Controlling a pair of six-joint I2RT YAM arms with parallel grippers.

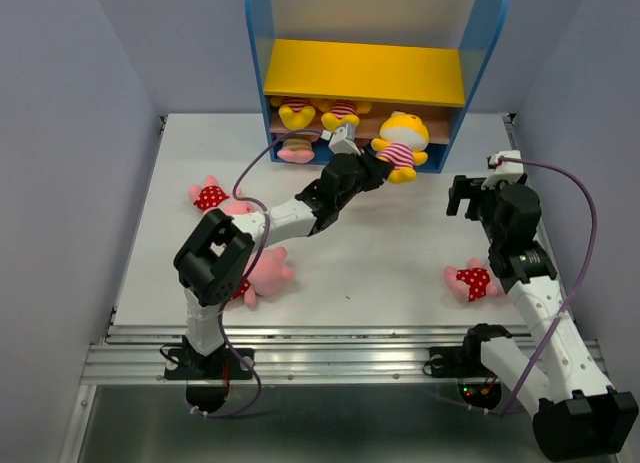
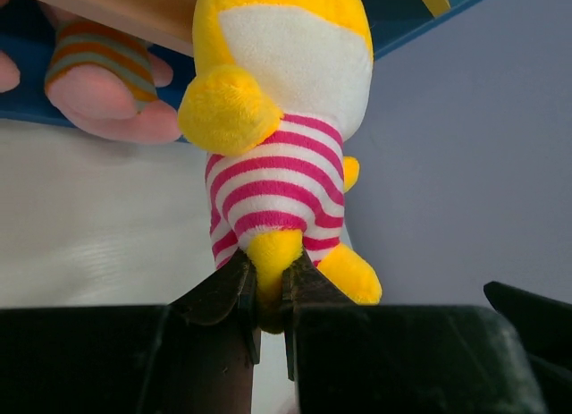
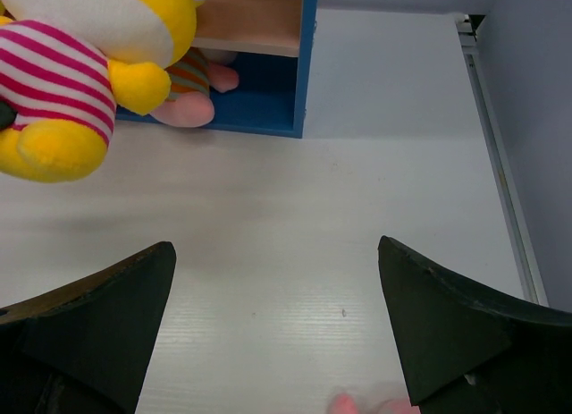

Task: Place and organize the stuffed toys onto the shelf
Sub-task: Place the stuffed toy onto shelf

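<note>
My left gripper (image 1: 378, 163) (image 2: 268, 284) is shut on one leg of a yellow bear (image 1: 402, 143) (image 2: 281, 119) in a red-striped shirt, holding it in the air before the right half of the shelf (image 1: 363, 71). Two more yellow bears (image 1: 296, 111) (image 1: 341, 111) lie on the brown middle board. On the blue base lies a pig in a tan-striped shirt (image 1: 296, 148) (image 2: 98, 74) (image 3: 188, 92). My right gripper (image 1: 470, 195) (image 3: 277, 253) hangs open over bare table, right of the shelf, with nothing between its fingers. The held bear (image 3: 80, 83) shows at its upper left.
Pigs in red dotted outfits (image 1: 472, 280) lie on the table at the left (image 1: 211, 196) and at the right near my right arm. Another pink toy (image 1: 265, 273) lies partly under my left arm. Grey walls close in on both sides.
</note>
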